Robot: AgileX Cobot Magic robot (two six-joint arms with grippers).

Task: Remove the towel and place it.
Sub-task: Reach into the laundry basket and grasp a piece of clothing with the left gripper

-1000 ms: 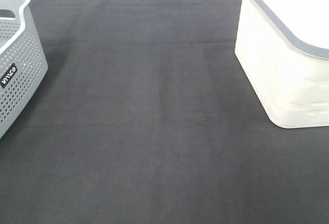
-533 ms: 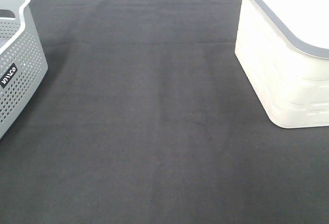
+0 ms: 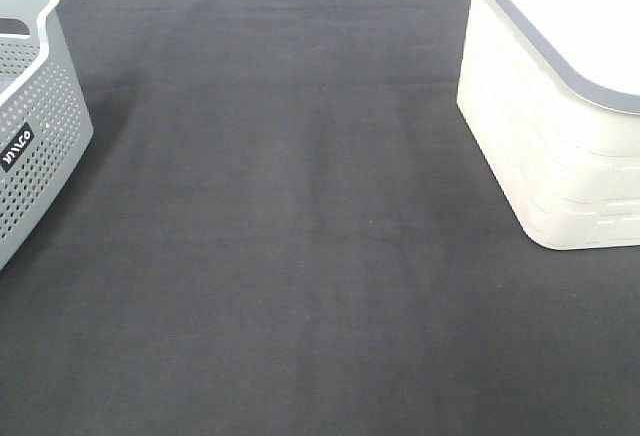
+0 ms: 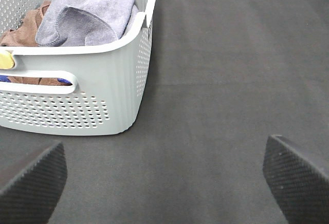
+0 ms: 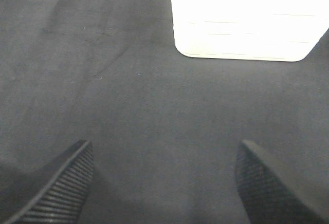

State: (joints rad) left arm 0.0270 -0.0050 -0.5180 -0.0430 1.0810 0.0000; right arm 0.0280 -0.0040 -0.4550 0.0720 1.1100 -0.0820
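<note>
Left wrist view finds the towel (image 4: 87, 13) bunched inside the perforated grey basket (image 4: 103, 100), against a brown cloth (image 4: 20, 29). Left pincer (image 4: 164, 183) and right pincer (image 5: 164, 183) both gape wide, grasping nothing, above the dark desk (image 3: 300, 206). By my reading nothing is done yet: lifting the towel out and placing it are both left.

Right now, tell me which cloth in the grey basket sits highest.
The lavender towel, heaped on top of the pile; the brown cloth lies lower beside it.
</note>
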